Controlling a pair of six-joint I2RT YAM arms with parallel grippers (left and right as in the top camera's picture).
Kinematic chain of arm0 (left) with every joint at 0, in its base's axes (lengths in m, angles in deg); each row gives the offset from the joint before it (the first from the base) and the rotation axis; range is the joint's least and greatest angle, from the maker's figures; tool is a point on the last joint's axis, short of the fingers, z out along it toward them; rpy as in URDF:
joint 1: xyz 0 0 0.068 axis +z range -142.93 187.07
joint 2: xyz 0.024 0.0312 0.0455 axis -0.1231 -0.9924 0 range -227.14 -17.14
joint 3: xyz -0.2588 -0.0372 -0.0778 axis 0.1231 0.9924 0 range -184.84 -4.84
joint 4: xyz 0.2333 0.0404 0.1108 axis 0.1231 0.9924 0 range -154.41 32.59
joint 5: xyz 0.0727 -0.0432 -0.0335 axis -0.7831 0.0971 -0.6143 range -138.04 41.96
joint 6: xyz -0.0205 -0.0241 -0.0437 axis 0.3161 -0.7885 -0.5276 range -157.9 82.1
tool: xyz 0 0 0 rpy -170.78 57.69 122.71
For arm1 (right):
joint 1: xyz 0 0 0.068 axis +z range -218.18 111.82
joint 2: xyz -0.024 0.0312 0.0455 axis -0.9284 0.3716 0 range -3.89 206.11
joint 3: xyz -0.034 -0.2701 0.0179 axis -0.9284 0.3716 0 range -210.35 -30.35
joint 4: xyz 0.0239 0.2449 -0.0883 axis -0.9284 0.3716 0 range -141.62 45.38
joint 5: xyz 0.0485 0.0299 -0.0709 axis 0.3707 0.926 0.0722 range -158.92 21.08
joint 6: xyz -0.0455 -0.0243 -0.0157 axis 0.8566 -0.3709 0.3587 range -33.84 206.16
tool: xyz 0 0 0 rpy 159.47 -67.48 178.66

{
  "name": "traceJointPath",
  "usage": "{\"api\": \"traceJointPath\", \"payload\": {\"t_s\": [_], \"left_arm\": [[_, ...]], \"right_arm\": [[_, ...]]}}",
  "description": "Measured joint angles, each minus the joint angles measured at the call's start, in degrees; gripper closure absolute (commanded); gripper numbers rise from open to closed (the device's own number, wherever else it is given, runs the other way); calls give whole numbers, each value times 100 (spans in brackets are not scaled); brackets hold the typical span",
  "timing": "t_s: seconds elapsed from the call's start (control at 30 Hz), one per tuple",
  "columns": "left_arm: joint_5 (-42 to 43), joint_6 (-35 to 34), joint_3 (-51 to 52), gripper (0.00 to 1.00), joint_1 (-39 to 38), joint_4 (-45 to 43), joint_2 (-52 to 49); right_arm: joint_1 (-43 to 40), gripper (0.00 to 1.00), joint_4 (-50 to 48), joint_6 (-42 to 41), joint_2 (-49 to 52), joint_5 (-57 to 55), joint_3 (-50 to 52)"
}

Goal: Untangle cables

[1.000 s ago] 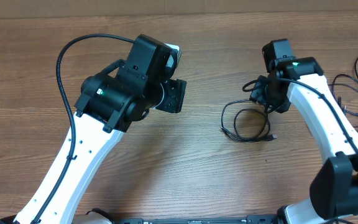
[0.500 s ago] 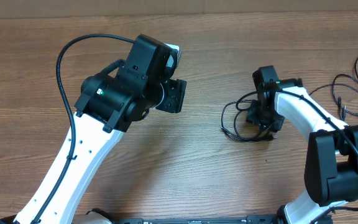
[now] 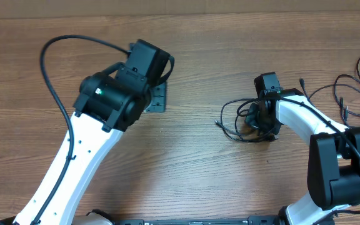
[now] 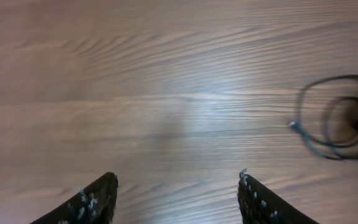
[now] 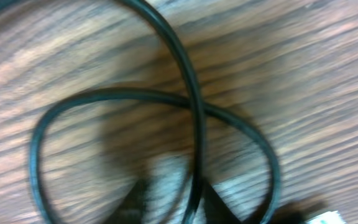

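A coiled thin black cable (image 3: 235, 122) lies on the wood table right of centre. My right gripper (image 3: 259, 120) is down on its right side. In the right wrist view its two fingertips (image 5: 180, 202) are narrowly apart, and one strand of the cable (image 5: 194, 118) runs between them against the right finger. The view is blurred. More thin black cables (image 3: 354, 95) lie loose at the right edge. My left gripper (image 3: 157, 100) hovers open and empty over bare table at centre-left. In the left wrist view its fingers (image 4: 176, 190) are wide apart, with the coil (image 4: 328, 124) far to the right.
The left arm's thick black fixed cable (image 3: 55, 62) arcs above the table at the left. A brown cardboard wall (image 3: 180, 6) runs along the back edge of the table.
My left gripper has swung left and turned downward. My right gripper came down onto the coil, and the coil's loops shifted slightly left and bulged upward.
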Motion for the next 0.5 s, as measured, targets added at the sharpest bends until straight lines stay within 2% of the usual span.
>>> {"api": "traceJointPath", "payload": {"t_s": [0.13, 0.3, 0.5], "left_arm": [[-249, -240, 0, 36, 225, 177, 0], [-339, -343, 0, 33, 310, 232, 0], [-376, -398, 0, 31, 326, 236, 0]], "right_arm": [[0, 96, 81, -15, 0, 188, -13], [2, 96, 984, 61, 2, 278, -319], [0, 96, 1950, 452, -308, 256, -2048]]}}
